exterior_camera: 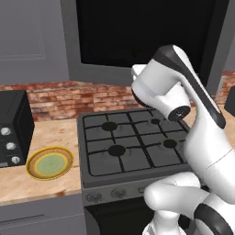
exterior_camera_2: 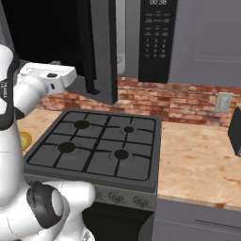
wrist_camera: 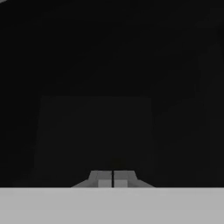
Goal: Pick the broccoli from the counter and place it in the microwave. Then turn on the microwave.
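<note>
The microwave (exterior_camera_2: pixel 157 40) hangs above the stove. Its door (exterior_camera_2: pixel 101 52) stands part open, and a strip of grey interior with the white turntable (exterior_camera_2: pixel 121 61) shows beside the black keypad. My gripper (wrist_camera: pixel 113 179) is shut with nothing between its fingertips and points straight at the door's black glass (wrist_camera: pixel 96 131), close to it. In the right base view my white hand (exterior_camera_2: pixel 49 77) reaches toward the door's outer face from the left. The door's glass (exterior_camera: pixel 147 32) is behind my arm in the left base view. The broccoli is out of view.
A yellow-rimmed green plate (exterior_camera: pixel 49 163) lies on the tan counter (exterior_camera: pixel 55 133) left of the dark gas stove (exterior_camera: pixel 133 142). A small black oven with silver knobs (exterior_camera: pixel 13 126) stands at the far left. Right of the stove, the counter (exterior_camera_2: pixel 197 150) runs to a dark object (exterior_camera_2: pixel 235 129).
</note>
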You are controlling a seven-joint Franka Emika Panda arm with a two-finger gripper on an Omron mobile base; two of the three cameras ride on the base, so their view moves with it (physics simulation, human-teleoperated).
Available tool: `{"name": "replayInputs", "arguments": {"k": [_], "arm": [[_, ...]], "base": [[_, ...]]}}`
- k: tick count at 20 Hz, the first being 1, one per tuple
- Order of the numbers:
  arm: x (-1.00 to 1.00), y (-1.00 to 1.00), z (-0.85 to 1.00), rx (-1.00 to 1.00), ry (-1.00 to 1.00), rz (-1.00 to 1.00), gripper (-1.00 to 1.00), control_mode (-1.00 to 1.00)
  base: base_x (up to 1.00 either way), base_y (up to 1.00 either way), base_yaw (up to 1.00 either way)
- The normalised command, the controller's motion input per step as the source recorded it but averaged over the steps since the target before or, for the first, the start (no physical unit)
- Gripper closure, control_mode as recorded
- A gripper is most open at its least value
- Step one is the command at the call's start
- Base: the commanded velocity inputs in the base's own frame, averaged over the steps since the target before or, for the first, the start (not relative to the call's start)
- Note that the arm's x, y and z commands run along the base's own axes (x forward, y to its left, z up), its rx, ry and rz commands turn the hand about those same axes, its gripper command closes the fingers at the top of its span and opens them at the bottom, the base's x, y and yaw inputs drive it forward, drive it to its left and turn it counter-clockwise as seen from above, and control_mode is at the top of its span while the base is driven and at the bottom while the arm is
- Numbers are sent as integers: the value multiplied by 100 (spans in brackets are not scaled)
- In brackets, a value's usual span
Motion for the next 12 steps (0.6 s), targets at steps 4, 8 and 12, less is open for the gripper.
{"name": "replayInputs", "arguments": {"k": [4,8,12], "arm": [[-13,54,60,14,42,-20,100,-100],[-3,66,64,14,39,-19,100,-100],[0,77,73,16,34,-21,100,-100]], "base": [[0,0,0],[0,0,0],[0,0,0]]}}
